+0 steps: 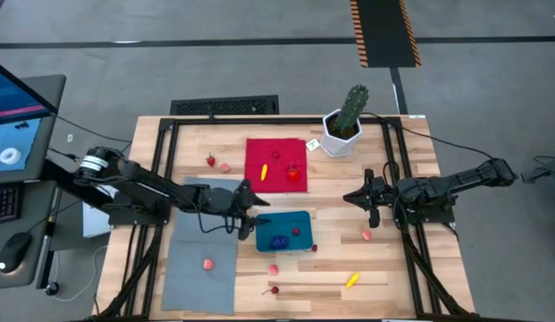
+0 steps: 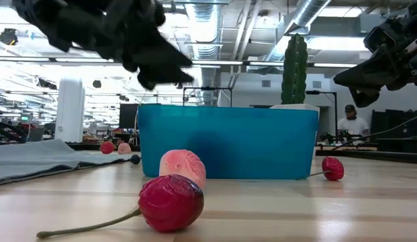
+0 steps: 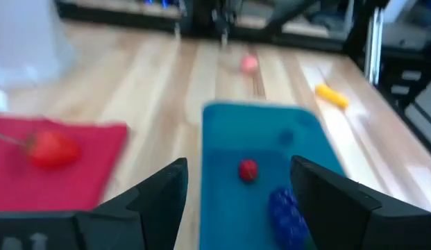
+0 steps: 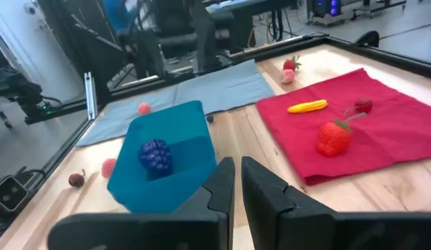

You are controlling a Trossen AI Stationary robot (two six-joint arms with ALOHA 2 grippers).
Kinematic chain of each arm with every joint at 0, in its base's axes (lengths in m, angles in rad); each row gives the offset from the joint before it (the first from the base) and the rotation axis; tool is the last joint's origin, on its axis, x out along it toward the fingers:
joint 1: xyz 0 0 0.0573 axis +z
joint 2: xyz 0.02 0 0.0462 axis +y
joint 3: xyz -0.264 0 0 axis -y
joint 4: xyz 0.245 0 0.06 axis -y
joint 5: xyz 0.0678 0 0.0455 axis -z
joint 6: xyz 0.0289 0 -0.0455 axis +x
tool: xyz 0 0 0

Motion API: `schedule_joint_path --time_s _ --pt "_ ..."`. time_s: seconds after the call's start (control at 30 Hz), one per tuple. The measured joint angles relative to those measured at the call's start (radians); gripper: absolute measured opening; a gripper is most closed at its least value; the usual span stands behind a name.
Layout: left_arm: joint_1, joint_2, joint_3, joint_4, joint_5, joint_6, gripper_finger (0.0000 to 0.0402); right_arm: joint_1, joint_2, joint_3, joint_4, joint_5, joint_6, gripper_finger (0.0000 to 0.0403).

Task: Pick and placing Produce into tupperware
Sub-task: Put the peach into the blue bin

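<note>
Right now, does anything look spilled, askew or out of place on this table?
Nothing is damaged or tipped. The tupperware sits flat, holding a blue cluster and a red piece. Loose produce, such as the yellow piece, remains scattered across the table.

Teal tupperware (image 1: 284, 232), landmark, holding a dark blue cluster (image 1: 278, 241) and one small red piece (image 1: 296, 232). Left gripper (image 1: 256, 213) at its left rim, fingers spread; right gripper (image 1: 351, 198) well apart on the opposite side. Red cloth (image 1: 275, 163) beyond it, carrying a strawberry (image 1: 294, 174) and a yellow piece (image 1: 263, 172). Grey mat (image 1: 202, 259) alongside, with one pink piece (image 1: 207, 264). Potted cactus (image 1: 345, 121) past the cloth's corner. Yellow banana piece (image 1: 352, 280) lies near the table's front edge.
</note>
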State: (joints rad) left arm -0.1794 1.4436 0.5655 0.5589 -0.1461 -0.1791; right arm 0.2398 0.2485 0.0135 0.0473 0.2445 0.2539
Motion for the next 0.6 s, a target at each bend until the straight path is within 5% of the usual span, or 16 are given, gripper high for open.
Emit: schedule_joint_path --time_s 0.6 --pt "-0.059 -0.757 -0.328 -0.003 -0.023 0.106 0.0243 0.000 0.000 0.001 0.065 0.028 0.000 0.0052"
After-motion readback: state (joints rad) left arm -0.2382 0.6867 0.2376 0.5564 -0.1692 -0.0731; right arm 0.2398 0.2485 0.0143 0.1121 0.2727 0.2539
